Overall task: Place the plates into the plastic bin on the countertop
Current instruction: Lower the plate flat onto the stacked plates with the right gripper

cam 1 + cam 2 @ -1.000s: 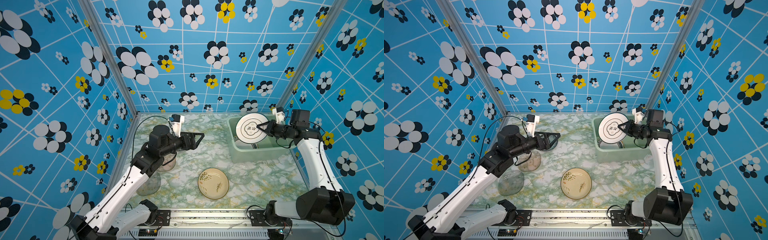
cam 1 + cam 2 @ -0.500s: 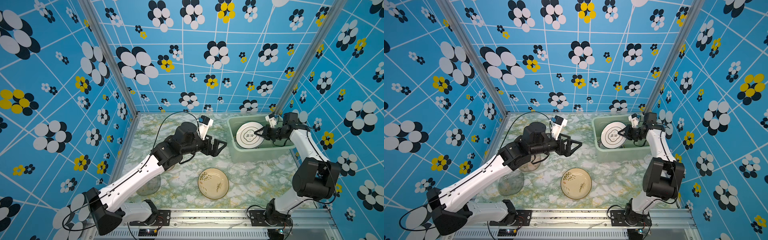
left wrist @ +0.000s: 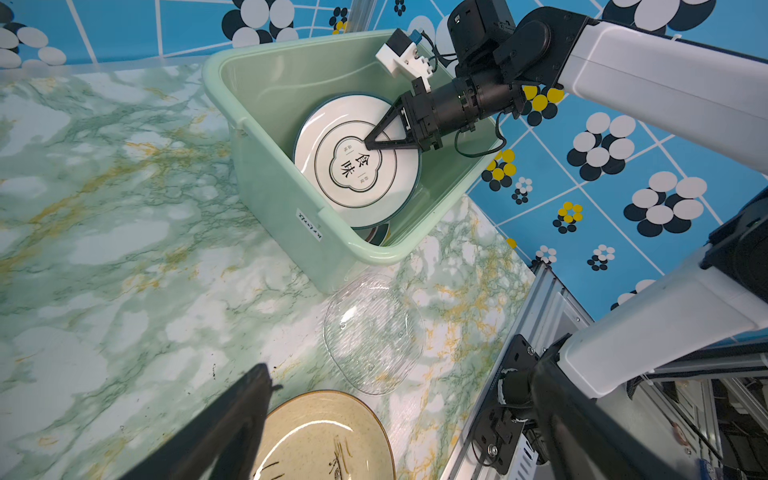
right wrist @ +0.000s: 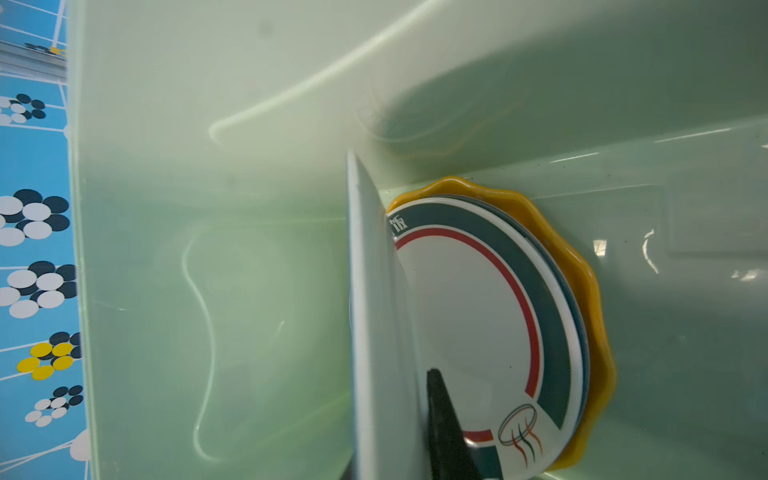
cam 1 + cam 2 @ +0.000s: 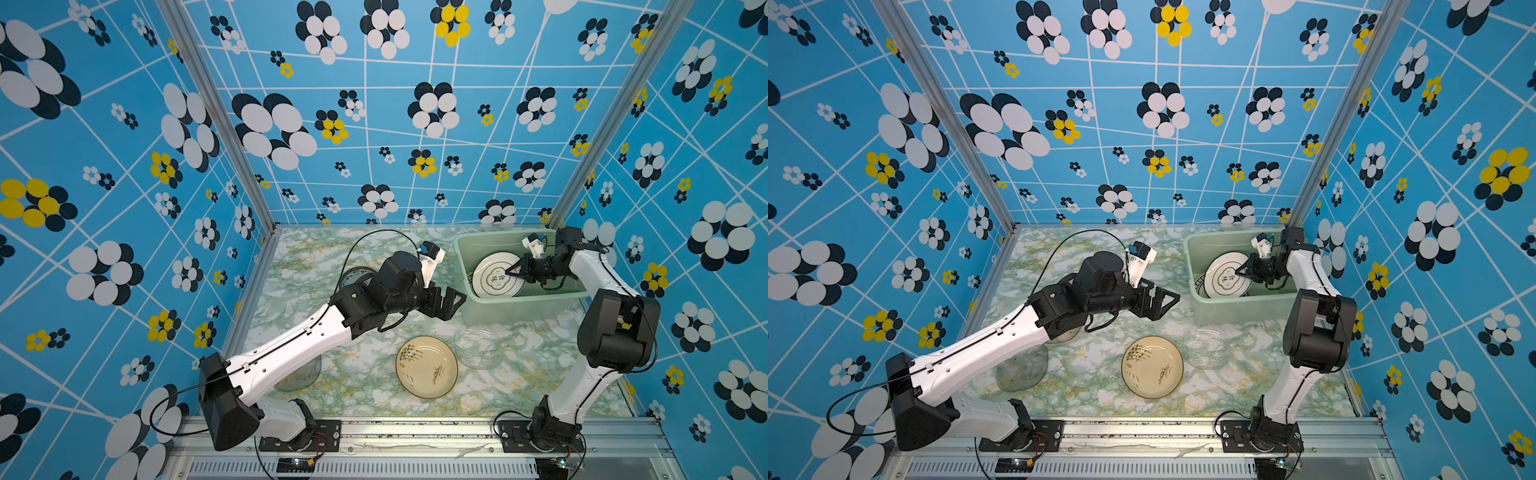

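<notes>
**Plate lowered into bin, still gripped**

Since a second ago the white plate (image 5: 494,282) has dropped from above the rim into the plastic bin (image 5: 519,309). It lies tilted on the stack (image 4: 478,316) (mostly hidden in both top views). The right gripper (image 5: 509,272) reaches in, clamped on it. The left gripper (image 5: 453,303), jaws wide apart, has extended over the countertop (image 5: 365,382) to just beside the bin.

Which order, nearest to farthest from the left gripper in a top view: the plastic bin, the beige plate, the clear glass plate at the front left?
In a top view, from the left gripper:
1. plastic bin, just right of it
2. beige plate, front middle
3. clear glass plate, front left, partly under the arm
</notes>
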Robot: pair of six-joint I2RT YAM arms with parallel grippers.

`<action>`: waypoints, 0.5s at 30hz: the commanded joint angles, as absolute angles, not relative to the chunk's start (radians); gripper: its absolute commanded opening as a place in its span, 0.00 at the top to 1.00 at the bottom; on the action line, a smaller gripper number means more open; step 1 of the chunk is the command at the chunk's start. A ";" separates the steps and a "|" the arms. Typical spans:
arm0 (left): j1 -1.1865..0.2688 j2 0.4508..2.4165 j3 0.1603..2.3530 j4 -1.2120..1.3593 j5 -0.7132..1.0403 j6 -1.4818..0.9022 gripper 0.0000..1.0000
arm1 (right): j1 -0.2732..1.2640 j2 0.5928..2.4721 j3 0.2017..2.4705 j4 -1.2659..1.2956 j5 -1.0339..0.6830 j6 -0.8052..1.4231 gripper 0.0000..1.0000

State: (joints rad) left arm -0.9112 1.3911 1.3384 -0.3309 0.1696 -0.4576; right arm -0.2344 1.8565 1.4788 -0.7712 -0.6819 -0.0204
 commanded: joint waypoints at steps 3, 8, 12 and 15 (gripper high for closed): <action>-0.916 1.413 1.382 -0.342 0.155 -0.463 0.01 | -0.239 1.872 1.514 -0.773 -0.663 -0.029 0.94; -0.919 1.423 1.386 -0.346 0.160 -0.472 0.01 | -0.239 1.888 1.512 -0.770 -0.636 -0.014 0.91; -0.922 1.429 1.385 -0.348 0.161 -0.483 0.01 | -0.239 1.899 1.516 -0.769 -0.617 -0.003 0.90; -0.924 1.433 1.387 -0.347 0.162 -0.488 0.01 | -0.239 1.904 1.516 -0.766 -0.594 0.006 0.86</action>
State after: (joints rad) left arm -0.9150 1.4197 1.3506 -0.3374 0.1669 -0.4763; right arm -0.2344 1.9026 1.4822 -0.7708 -0.6113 -0.0090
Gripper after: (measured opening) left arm 0.992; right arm 0.136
